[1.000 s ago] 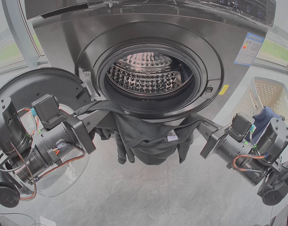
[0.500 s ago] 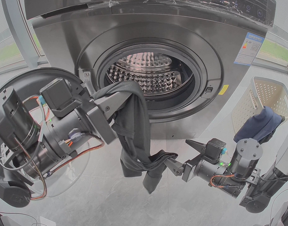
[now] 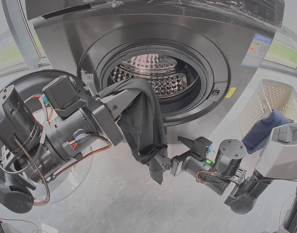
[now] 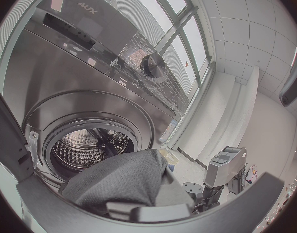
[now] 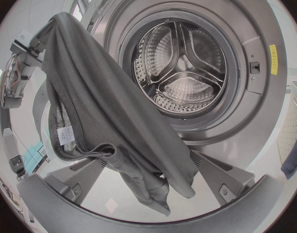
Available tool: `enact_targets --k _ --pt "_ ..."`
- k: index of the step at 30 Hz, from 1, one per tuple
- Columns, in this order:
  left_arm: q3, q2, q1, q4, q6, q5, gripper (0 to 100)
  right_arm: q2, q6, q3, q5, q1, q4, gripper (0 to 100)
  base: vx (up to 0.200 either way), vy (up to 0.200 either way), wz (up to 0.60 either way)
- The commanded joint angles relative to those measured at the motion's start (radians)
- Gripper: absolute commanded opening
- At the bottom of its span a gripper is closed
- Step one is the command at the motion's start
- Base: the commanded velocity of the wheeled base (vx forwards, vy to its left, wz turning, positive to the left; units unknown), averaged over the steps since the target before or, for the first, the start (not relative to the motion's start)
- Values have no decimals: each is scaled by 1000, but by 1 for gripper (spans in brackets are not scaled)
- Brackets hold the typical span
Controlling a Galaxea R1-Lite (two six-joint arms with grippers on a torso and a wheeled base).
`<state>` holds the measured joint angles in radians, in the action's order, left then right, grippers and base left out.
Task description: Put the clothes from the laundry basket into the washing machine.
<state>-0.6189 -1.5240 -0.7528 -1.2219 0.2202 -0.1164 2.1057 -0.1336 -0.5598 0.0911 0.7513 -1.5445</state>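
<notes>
Big change in the last sec: I had the dark shirt stretched between both arms, low under the door opening. Now my left jaws are up at the mouth of the drum, and the shirt hangs from them in one long fold. They're closed on its top edge, tips buried in cloth. My right jaws have let go and dropped low. They're spread wide, and the shirt's bottom hem dangles between them, brushing one finger but not pinched. So the load has passed to the left side, and I judge I'm ready to push it in, w/ the right free to tuck the tail up over the lip. The shirt is in the air just in front of the opening, none of it inside yet. The drum of the washing machine shows bare steel w/ nothing in it, and the door is swung open on my left. The laundry basket sits on the floor to my right w/ a blue garment slumped over its near rim. I can't see if there's more under it.
</notes>
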Motion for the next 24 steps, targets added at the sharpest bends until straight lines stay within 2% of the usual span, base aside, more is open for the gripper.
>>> enact_targets --k 1,8,14,20,24 --pt "2 4 -3 -1 -2 -8 0 79 2 -83 3 -16 1 100 0 0 0" --pt "-1 4 -22 -1 -4 -9 0 149 5 -175 1 -49 3 100 0 0 0" --pt "-1 4 -40 -2 -4 -9 0 203 6 -259 -7 -49 3 100 0 0 0" --pt "2 4 -40 -2 -4 -23 0 263 6 -344 -51 -47 3 100 0 0 0" --pt "2 5 -40 -2 -5 -25 0 290 6 -397 -51 -44 1 100 0 0 0"
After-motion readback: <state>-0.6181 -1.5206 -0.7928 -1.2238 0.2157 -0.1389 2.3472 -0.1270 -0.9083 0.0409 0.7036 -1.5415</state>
